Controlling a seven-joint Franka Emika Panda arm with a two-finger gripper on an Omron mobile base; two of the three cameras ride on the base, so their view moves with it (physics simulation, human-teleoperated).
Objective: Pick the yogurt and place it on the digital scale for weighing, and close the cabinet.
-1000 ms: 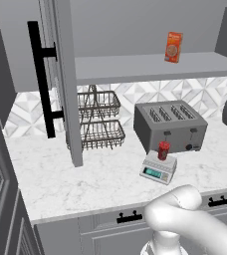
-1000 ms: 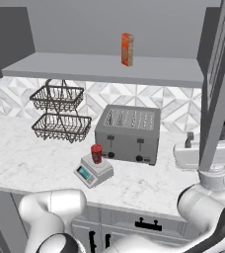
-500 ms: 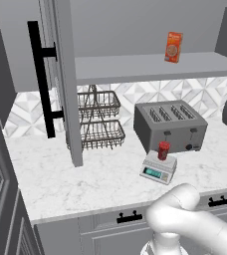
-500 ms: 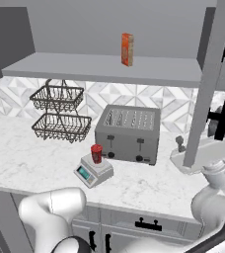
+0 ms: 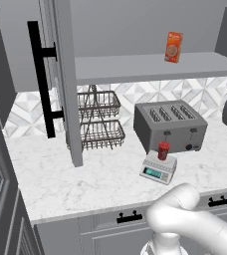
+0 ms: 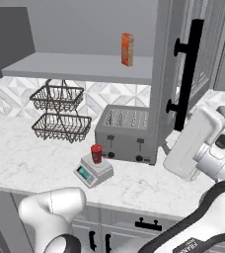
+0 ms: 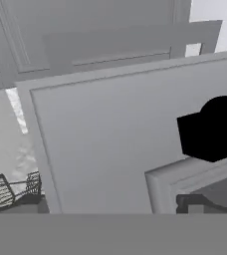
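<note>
Two cabinet [image 5: 60, 74] doors are standing open over a white marble surface [image 5: 95, 179] in a grey kitchen.
The yogurt [image 5: 163, 150] is sitting on the digital scale [image 5: 159, 168], at six o'clock from the toaster [image 5: 170, 125]; wire baskets [image 5: 99, 119] lie at nine o'clock. The gripper, released wide, is facing a door panel; its tips are hard to make out against a black handle mount [image 7: 214, 128].
</note>
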